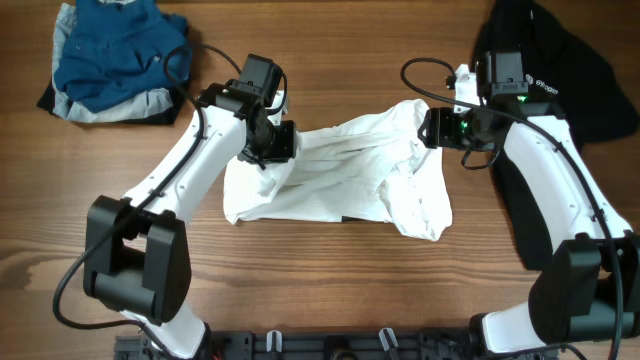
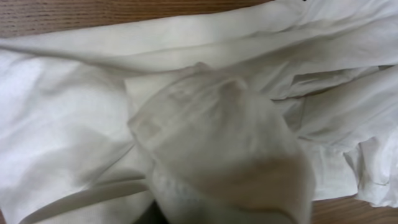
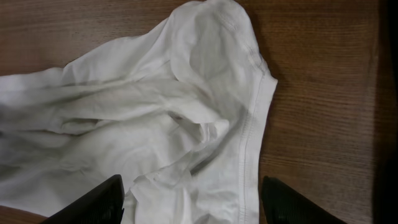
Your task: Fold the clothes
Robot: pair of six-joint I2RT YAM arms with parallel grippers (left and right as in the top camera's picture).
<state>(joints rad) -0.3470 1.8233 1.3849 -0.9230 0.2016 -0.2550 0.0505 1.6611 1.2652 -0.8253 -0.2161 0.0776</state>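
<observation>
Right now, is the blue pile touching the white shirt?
No: overhead, the blue pile lies in the far-left corner, well apart from the white shirt.

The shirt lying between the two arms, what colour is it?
The shirt is white, with no print showing; the right wrist view shows it best.

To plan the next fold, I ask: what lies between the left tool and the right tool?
The crumpled white shirt spans from the left tool to the right tool; the overhead view shows this.
</observation>
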